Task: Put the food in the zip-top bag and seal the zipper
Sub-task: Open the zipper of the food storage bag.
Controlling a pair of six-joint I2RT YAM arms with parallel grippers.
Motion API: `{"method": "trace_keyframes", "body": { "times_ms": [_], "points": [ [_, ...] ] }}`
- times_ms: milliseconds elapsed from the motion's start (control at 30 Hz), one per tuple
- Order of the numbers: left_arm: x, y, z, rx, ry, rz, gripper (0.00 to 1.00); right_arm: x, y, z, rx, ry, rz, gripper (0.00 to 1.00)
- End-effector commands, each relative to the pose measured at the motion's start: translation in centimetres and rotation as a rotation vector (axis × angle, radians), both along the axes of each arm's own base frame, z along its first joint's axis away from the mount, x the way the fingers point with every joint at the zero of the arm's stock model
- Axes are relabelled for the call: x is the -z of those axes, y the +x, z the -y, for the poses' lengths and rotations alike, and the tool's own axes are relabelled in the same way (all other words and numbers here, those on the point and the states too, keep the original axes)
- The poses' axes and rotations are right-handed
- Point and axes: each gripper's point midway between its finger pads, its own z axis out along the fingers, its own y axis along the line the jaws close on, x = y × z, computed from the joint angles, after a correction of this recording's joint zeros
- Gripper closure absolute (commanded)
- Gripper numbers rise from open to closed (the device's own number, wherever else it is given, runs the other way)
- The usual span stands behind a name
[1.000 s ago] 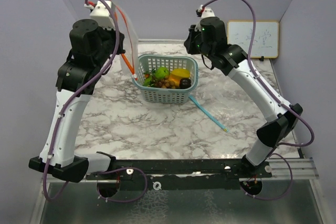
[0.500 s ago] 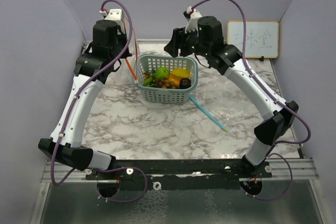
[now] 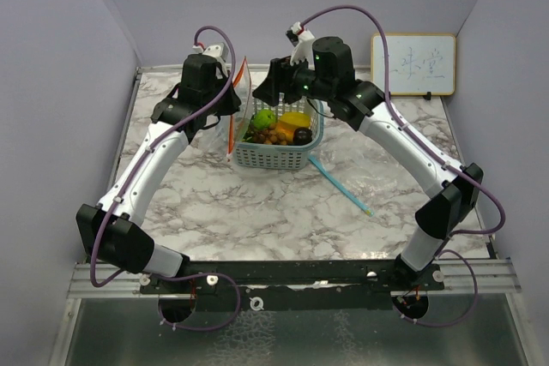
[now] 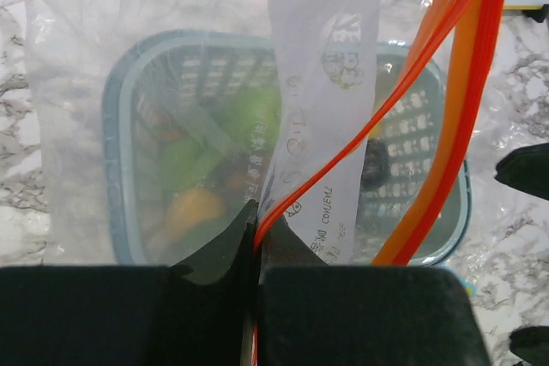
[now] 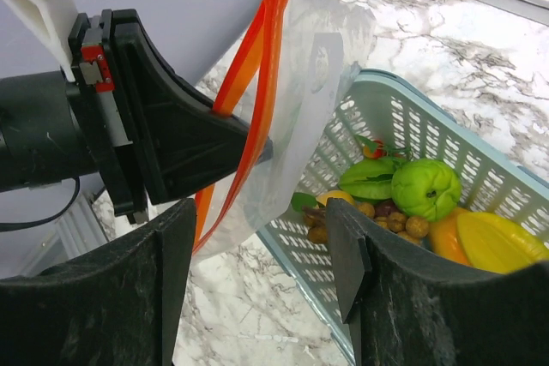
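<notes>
Cataloguing, we found the food (image 3: 279,126) in the basket (image 3: 274,158) at the tabletop's far middle. Left gripper (image 3: 230,102) pinched the zip-top bag (image 5: 300,109) by its orange zipper (image 5: 257,57), near upright at the basket's left rim; right gripper (image 3: 268,92), jaws parted and empty, faced it, nearer the food.

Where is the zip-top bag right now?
In the top view, the bag hangs at the left edge of the basket, pinched at its orange zipper by the left gripper.
</notes>
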Motion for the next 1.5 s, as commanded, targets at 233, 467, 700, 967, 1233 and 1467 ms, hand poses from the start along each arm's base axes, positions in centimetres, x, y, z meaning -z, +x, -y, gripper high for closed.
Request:
{"method": "trace_keyframes", "body": {
  "times_ms": [233, 467, 700, 967, 1233, 1467],
  "points": [
    [-2.6, -0.2, 2.3, 0.065, -0.117, 0.065, 1.00, 0.8, 2.7, -2.0, 0.072, 0.047, -0.042, 0.38],
    [-4.7, -1.2, 2.9, 0.102, -0.169, 0.095, 1.00, 3.2, 5.2, -1.5, 0.211, -0.011, -0.070, 0.42],
    [-7.9, -2.9, 2.1, 0.085, -0.211, 0.139, 1.00, 4.8, 6.4, -1.9, 0.261, -0.075, -0.062, 0.69],
    [-9.5, -4.1, -10.4, -0.329, 0.291, 0.172, 1.00, 6.6, 7.3, 1.8, 0.380, -0.242, 0.015, 0.98],
    [-13.3, -10.0, -22.7, -0.819, 0.791, 0.166, 1.00, 9.6, 5.6, -0.8, 0.244, -0.215, -0.098, 0.98],
    [-7.7, -8.3, -19.5, -0.663, 0.675, 0.070, 1.00, 11.4, 1.1, -6.5, -0.036, -0.174, -0.138, 0.94]
  ]
}}
